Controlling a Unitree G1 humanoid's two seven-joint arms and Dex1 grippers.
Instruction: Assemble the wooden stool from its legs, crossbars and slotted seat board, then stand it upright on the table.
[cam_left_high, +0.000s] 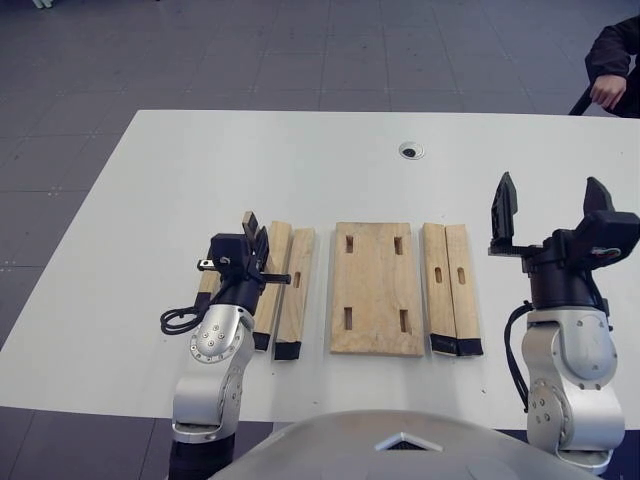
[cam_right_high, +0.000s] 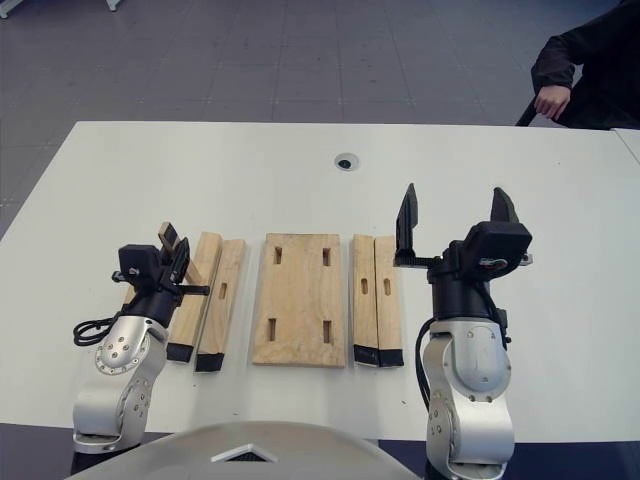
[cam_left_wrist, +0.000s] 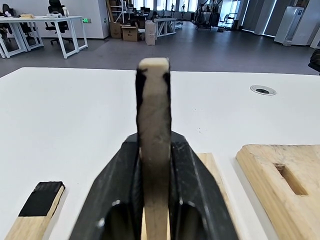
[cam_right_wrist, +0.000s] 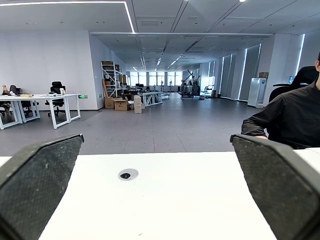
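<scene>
Left gripper (cam_left_high: 255, 243) clamped on crossbar (cam_left_wrist: 153, 100); wrist view shows wood pinched between fingers. Right gripper (cam_left_high: 552, 195) spread wide, empty, above table (cam_left_high: 300, 170).

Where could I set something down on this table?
The far half of the table, beyond the seat board and around the cable hole, is bare. The near strip between left hand and right hand is crowded with legs.
</scene>
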